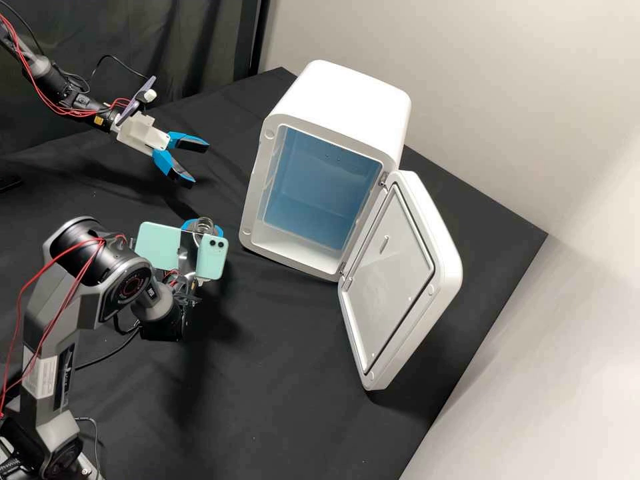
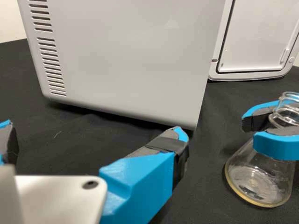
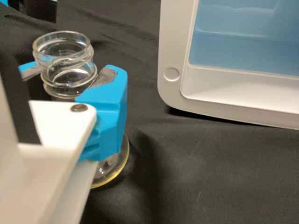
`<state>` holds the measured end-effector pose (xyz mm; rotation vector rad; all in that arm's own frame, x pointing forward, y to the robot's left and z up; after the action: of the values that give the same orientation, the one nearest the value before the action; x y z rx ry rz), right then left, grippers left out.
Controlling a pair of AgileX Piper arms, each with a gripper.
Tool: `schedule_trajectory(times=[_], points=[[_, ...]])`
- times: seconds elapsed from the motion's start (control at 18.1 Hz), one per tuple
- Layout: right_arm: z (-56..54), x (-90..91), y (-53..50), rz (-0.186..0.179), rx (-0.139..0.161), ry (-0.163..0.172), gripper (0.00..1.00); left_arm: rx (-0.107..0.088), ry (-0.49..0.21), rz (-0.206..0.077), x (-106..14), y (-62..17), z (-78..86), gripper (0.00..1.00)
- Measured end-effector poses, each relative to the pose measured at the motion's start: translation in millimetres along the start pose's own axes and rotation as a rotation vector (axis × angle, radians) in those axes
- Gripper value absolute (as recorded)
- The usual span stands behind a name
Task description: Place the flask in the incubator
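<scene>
A clear glass flask (image 3: 63,51) stands on the black cloth just in front of the incubator's lower left corner. My right gripper (image 3: 70,73) is shut on the flask's neck, one blue finger on each side. The left wrist view also has the flask (image 2: 259,175) and the right gripper (image 2: 273,127) on it. The white incubator (image 1: 347,107) stands open with a pale blue inside (image 1: 320,187), its door (image 1: 393,280) swung out to the right. My left gripper (image 1: 195,161) hangs open above the bench, to the left of the incubator, holding nothing.
The bench's right edge (image 1: 487,320) runs close behind the open door. The right arm's wrist carries a mint-green phone (image 1: 212,257) above the flask. Black cloth lies bare in front of the incubator (image 1: 280,347).
</scene>
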<state>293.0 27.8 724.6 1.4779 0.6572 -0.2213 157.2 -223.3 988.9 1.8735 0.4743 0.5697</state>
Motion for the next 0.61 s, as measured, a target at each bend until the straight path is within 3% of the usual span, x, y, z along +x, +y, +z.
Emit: schedule_trajectory(times=[0.11,0.17,0.28,0.33,0.39,0.44,0.61], points=[[0.9,-1.9,-1.1,0.003,0.008,-0.004,0.0,-0.005,-0.008,-0.002,0.0,0.0,3.0,1.0],[0.9,-1.9,-1.1,0.003,0.006,-0.004,0.0,-0.027,-0.019,-0.002,-1.0,1.0,7.4,1.0],[0.9,-1.9,-1.1,0.003,-0.013,-0.004,0.0,-0.042,-0.053,-0.004,-5.4,3.0,15.7,1.0],[1.0,-1.9,-1.0,0.005,-0.012,-0.005,0.0,-0.06,-0.086,0.002,-8.8,4.6,23.1,1.0],[1.1,-1.9,-0.8,0.007,-0.011,-0.006,0.0,-0.058,-0.119,0.011,-10.3,6.3,28.4,1.0],[1.0,-1.7,-0.7,0.01,-0.009,-0.008,0.0,-0.071,-0.154,0.016,-11.9,7.1,33.9,1.0],[0.6,-1.3,-0.8,0.016,-0.005,-0.01,0.0,-0.054,-0.2,0.013,-18.8,7.5,42.9,1.0]])
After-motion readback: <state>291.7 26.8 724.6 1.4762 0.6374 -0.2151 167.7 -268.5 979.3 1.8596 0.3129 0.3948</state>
